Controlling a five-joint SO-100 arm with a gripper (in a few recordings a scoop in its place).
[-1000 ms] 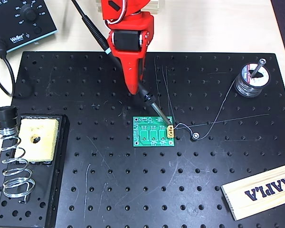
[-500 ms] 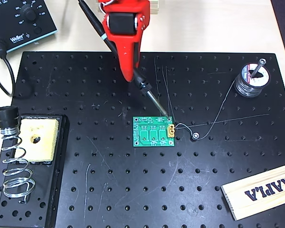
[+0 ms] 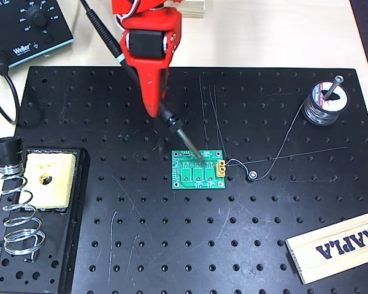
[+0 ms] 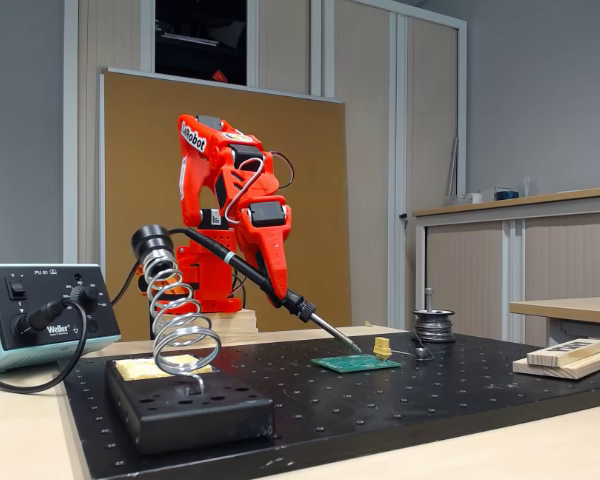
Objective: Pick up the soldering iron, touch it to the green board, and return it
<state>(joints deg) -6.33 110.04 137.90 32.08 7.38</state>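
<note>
My red gripper (image 3: 154, 104) (image 4: 277, 285) is shut on the soldering iron (image 3: 175, 130) (image 4: 298, 305), a slim black handle with a silver tip and a black cable trailing up and left. The iron slants down to the right. Its tip rests over the upper middle of the green board (image 3: 199, 169) (image 4: 356, 363), left of the yellow connector (image 3: 221, 168) (image 4: 382, 348). In the fixed view the tip reaches the board's surface or sits just above it. The board lies flat near the middle of the black perforated plate (image 3: 141, 245).
The coiled-spring holder (image 3: 18, 211) (image 4: 175, 320) with a yellow sponge (image 3: 47, 179) stands at the plate's left. A Weller station (image 3: 24, 27) (image 4: 40, 315) sits top left. A solder spool (image 3: 325, 101) with loose wire is at the right, a wooden block (image 3: 337, 245) at bottom right.
The gripper with the iron has swung left. The tip has moved from the board's upper right corner by the yellow connector to the upper middle of the board.
</note>
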